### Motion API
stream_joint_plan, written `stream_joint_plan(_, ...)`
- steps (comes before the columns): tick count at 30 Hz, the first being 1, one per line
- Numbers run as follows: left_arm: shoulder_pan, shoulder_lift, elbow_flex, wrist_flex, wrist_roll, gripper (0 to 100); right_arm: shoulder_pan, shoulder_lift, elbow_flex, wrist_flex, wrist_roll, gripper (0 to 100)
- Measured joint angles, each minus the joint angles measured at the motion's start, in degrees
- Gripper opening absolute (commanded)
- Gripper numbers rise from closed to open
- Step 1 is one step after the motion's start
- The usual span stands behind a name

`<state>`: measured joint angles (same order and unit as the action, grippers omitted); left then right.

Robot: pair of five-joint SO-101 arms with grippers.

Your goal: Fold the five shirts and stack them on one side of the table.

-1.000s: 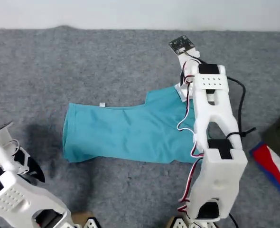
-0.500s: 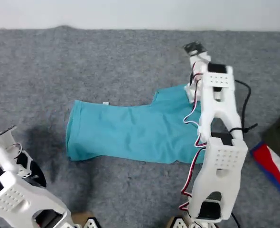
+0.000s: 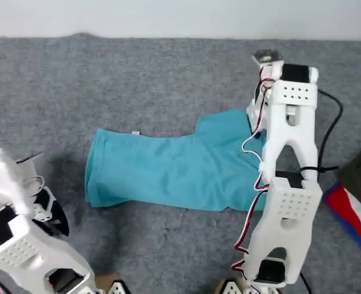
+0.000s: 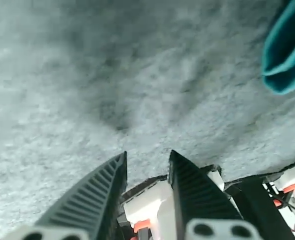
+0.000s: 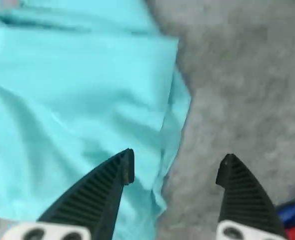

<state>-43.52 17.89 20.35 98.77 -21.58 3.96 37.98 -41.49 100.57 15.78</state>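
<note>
Spread wide, the right claw (image 5: 179,159) is held over the teal shirt (image 3: 168,171) laid centrally, its arm stretched out; the left claw (image 4: 147,156), narrowly parted, is held low near the bench's (image 3: 137,79) front-left corner.

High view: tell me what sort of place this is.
Probably a lab bench for cloth-folding trials: a grey felt-covered table, the left arm and right arm standing at its near edge, a teal shirt lying on it, and more clothes at the side.
</note>
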Motion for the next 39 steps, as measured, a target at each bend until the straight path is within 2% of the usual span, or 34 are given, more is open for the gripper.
stream_joint_plan(5,3.60,0.00,0.18,0.00,1.23,13,0.62,-7.56,17.49,0.09,5.63,27.4)
stream_joint_plan(11,8.97,0.00,0.18,0.00,3.87,13,0.70,-18.20,41.23,-0.97,6.59,27.3)
stream_joint_plan(17,13.01,0.00,0.18,0.00,4.48,13,-1.05,-21.10,51.96,-6.15,6.59,27.1)
stream_joint_plan(19,13.10,0.00,0.18,0.00,4.57,13,-1.32,-21.10,53.36,-9.23,6.59,22.5)
stream_joint_plan(23,13.10,0.00,0.18,0.00,4.57,13,-1.05,-19.52,53.45,-15.82,6.51,0.7)
stream_joint_plan(27,13.10,0.00,0.18,0.00,4.57,13,2.81,-18.73,53.45,-20.92,6.59,0.6)
stream_joint_plan(34,13.10,0.00,0.18,0.00,4.57,13,13.54,-18.64,46.95,-19.52,11.43,1.0)
stream_joint_plan(37,13.10,0.00,0.18,0.00,4.57,13,15.03,-17.58,43.87,-18.02,12.75,1.7)
stream_joint_plan(39,13.19,0.00,0.18,0.00,4.57,13,14.95,-15.65,43.25,-17.23,13.10,5.8)
